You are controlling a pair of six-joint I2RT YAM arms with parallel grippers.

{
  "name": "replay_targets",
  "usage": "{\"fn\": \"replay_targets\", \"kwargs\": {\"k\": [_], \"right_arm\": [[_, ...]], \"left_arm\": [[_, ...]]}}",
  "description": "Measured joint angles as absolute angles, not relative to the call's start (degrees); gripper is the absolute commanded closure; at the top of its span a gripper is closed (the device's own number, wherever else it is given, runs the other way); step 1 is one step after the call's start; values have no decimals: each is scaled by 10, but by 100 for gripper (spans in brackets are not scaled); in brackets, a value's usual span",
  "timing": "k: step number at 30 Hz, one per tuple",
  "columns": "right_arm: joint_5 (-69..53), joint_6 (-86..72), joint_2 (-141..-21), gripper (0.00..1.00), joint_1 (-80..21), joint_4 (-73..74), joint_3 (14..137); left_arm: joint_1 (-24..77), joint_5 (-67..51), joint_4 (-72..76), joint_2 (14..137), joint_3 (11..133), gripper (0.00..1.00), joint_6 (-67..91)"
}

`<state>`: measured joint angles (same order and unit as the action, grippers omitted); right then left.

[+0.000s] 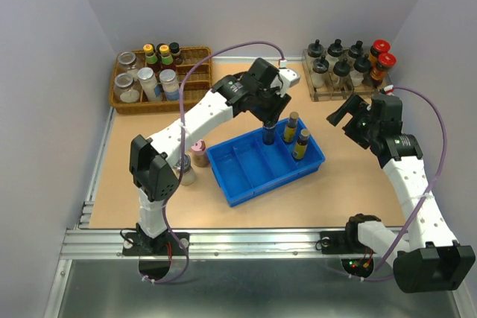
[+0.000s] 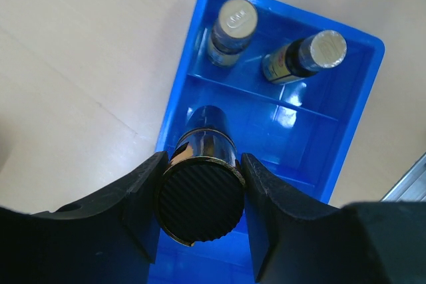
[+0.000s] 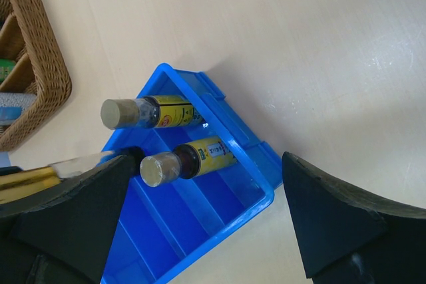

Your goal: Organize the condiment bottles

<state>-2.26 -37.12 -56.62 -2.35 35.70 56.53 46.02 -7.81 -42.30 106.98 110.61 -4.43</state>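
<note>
In the top view, your left claw (image 1: pixel 268 126) is clenched on a slim dark-capped bottle (image 1: pixel 268 137). The bottle is upright, long axis vertical, cap up, at the far side of the blue tray (image 1: pixel 253 176) in the middle of the surface (image 1: pixel 335 191). Two amber bottles (image 1: pixel 291 126) stand upright in the tray's right-end compartment, just beside each other. A pink-lidded jar (image 1: pixel 199 152) sits on the surface just left of the tray. A second squat jar (image 1: pixel 187 174) is near it, partly behind the arm. Your right claw (image 1: pixel 346 118) hangs released over bare surface to the right of the tray, apart from everything.

In the left wrist view, the fingers (image 2: pixel 143 207) press both sides of the bottle's ribbed black cap. The body points straight away from the camera, down into the compartment next to the one holding the amber pair. You cannot tell whether its base touches the tray floor.

In the right wrist view, the fingers (image 3: pixel 333 221) are spread wide with nothing between them. The amber pair shows below, yellow labels on the bodies, caps toward the left of the frame. A wicker basket (image 3: pixel 40 64) fills the upper-left corner.
</note>
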Motion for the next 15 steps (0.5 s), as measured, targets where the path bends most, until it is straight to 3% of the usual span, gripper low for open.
{"fn": "replay_targets", "kwargs": {"k": [15], "right_arm": [[-19, -373, -562, 0, -23, 357, 565]], "left_arm": [[469, -67, -425, 1126, 1107, 100, -51]]}}
